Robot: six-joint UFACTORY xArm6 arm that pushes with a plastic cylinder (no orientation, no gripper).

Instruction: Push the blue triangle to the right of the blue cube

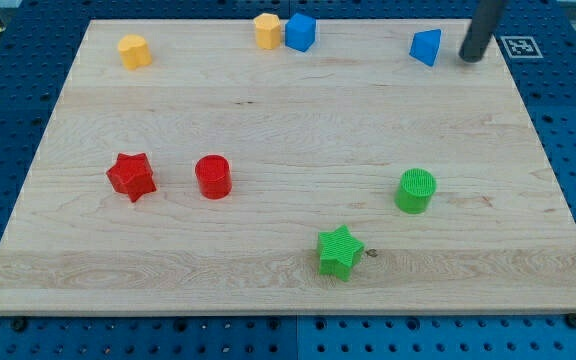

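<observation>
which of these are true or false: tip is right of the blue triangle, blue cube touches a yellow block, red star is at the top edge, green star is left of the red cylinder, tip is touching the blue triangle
1. My tip is to the view's right of the blue triangle. True.
2. The blue cube sits right against a yellow block. True, as far as the view shows.
3. The red star is at the top edge. False: it lies at the view's left, about mid-height.
4. The green star is left of the red cylinder. False: it lies to its right and lower.
5. My tip touches the blue triangle. False: a strip of board shows between them.
</observation>
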